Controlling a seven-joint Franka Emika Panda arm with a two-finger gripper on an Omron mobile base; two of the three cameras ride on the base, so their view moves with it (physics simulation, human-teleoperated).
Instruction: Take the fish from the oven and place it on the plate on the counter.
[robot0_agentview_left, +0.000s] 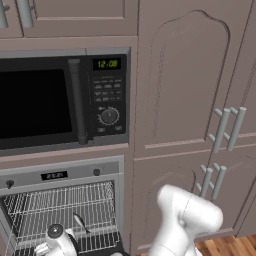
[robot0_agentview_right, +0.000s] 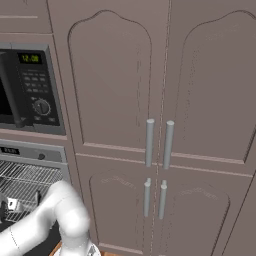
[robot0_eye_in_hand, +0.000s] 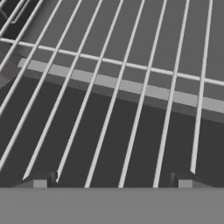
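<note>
You see the oven (robot0_agentview_left: 60, 200) open below the microwave (robot0_agentview_left: 60, 100), its wire rack (robot0_agentview_left: 65, 205) exposed. The fish (robot0_agentview_left: 80, 222) lies on that rack, right of centre. The end effector (robot0_eye_in_hand: 111, 180) hangs just above the rack wires, jaws spread wide and grasping nothing. The arm (robot0_agentview_left: 182, 220) reaches in from the right, beside the cabinet doors (robot0_agentview_right: 160, 100).
</note>
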